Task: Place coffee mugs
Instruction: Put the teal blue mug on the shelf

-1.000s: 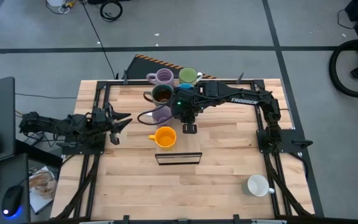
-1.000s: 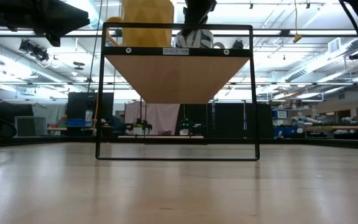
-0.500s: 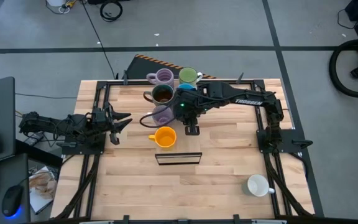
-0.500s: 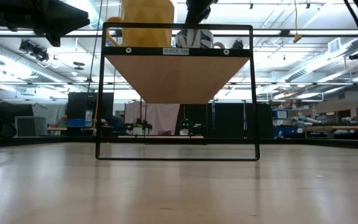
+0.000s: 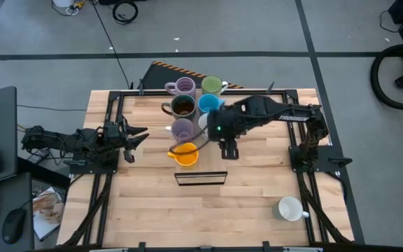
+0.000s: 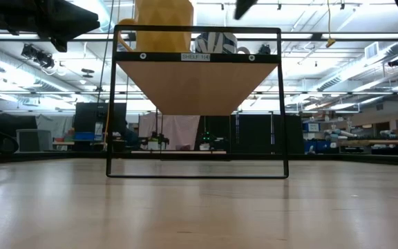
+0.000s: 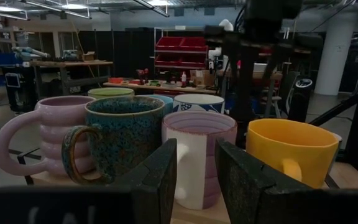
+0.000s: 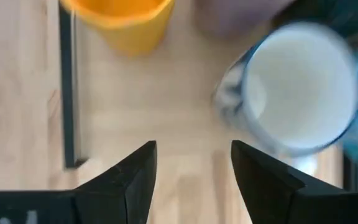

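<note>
White mug (image 5: 290, 208) sits alone at near right, well apart from cluster | right gripper (image 5: 228, 149) nearer, over shelf (image 5: 201, 178) beside orange mug (image 5: 185, 155), fingers apart, empty | left gripper (image 5: 133, 136) idle far left, fingers parted, empty

Robotics lab or workshop, big open industrial hall. Wooden table (image 5: 257, 182) stood on a grey concrete floor (image 5: 40, 42) with dark taped lines; cables (image 5: 124, 10) lay on the floor beyond the table's far edge, a vacuum (image 5: 401, 70) off its right side, a desk with a mouse (image 5: 11, 225) off its left. Behind the table were red parts bins (image 7: 191, 43) on shelving, cluttered workbenches (image 7: 67, 65), and strip ceiling lights (image 6: 309, 31).
</note>
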`<state>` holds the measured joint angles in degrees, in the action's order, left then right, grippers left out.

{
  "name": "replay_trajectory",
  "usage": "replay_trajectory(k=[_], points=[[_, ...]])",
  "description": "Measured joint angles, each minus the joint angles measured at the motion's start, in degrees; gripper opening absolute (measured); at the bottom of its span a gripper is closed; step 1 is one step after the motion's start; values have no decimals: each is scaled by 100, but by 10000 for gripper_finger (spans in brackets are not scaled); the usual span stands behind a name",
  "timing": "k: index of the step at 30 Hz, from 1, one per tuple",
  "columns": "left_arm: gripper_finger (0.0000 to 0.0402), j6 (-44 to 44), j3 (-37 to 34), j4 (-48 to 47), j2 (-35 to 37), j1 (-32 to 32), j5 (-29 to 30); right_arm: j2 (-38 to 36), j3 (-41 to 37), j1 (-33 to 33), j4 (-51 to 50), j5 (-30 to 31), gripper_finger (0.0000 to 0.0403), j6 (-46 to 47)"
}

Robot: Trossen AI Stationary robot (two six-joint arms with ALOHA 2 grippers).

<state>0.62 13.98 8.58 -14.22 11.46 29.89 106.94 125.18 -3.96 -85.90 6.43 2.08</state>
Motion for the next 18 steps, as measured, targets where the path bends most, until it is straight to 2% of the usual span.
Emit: replay_trajectory(k=[4,9,18], points=[[114,1,0,-7,-2,0,0,10,-151,-347,-405,-33,209,568],[114,-26,0,-44,-2,0,-11,2,-359,-876,-390,-360,209,1529],[114,7,0,-55,-2,0,-13,4,-1347,-1859,-414,-1084,208,3624]])
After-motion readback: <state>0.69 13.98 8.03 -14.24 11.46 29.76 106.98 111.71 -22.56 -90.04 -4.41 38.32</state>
